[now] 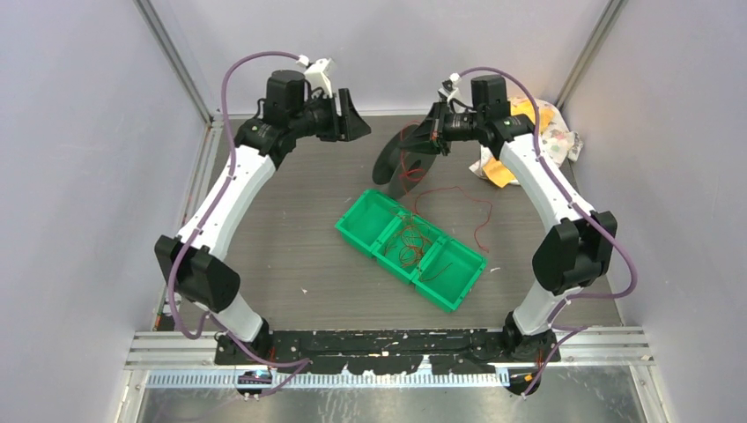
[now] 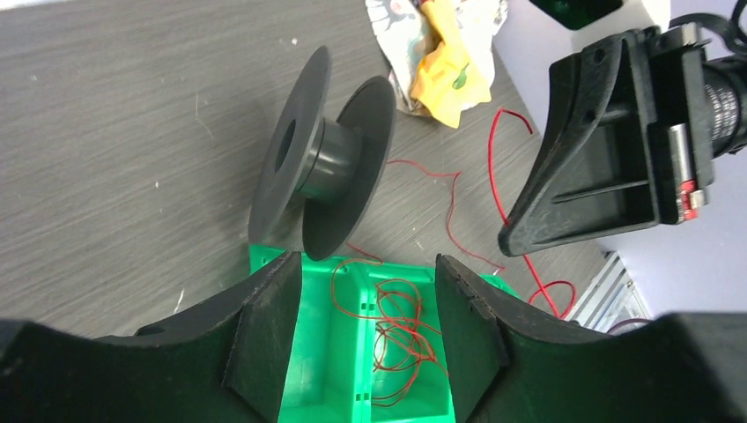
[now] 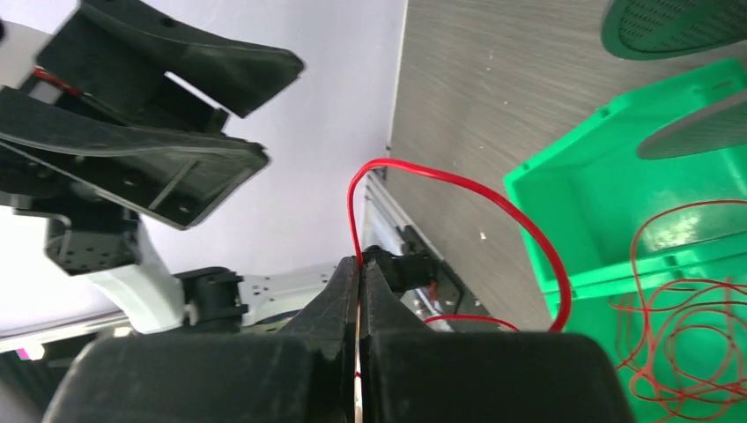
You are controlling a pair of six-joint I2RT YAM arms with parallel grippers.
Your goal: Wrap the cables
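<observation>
Left gripper (image 2: 364, 273) – fingers spread wide, nothing between them. It hangs above the table (image 1: 291, 238), near the far end of the green three-compartment tray (image 1: 366, 222).

Right gripper (image 3: 361, 269) – fingers pressed together on one strand of the red cables (image 2: 401, 328). In the right wrist view that strand rises from the fingertips, arcs over and drops toward the near wall of the tray.

Most of the cables lie as a loose tangle of loops in the tray's middle compartment. More strands trail over the tabletop on the right side of the tray.

Black spool (image 2: 321, 163) – stands on the edges of its two flanges, hub bare, just beside the far end of the tray. Contact between spool and tray cannot be told.

Crumpled yellow and white packaging (image 2: 440, 62) lies at the far right of the table, beyond the spool
</observation>
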